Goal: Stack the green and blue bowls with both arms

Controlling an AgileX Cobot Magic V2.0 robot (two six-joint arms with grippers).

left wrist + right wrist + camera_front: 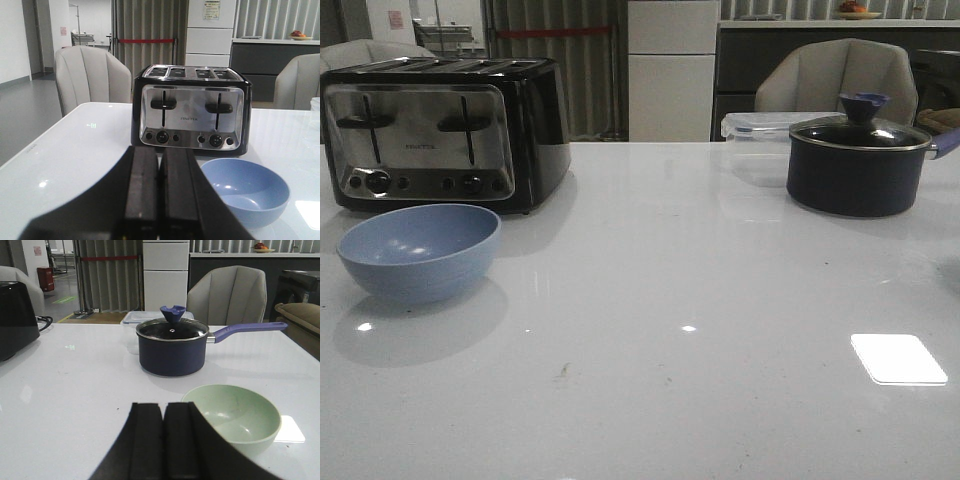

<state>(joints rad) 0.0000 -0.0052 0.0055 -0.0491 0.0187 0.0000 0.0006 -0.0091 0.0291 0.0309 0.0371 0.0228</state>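
Observation:
The dusty blue bowl point(420, 250) stands upright on the white table at the left, just in front of the toaster. It also shows in the left wrist view point(247, 190), beside and a little ahead of my left gripper point(159, 152), which is shut and empty. The pale green bowl point(235, 416) shows only in the right wrist view, upright on the table close beside my right gripper point(163, 405), which is shut and empty. Neither gripper nor the green bowl shows in the front view.
A black and chrome toaster point(435, 130) stands at the back left. A dark navy lidded pot point(860, 160) with a purple handle stands at the back right, with a clear plastic box point(755, 128) behind it. Chairs stand beyond the table's far edge.

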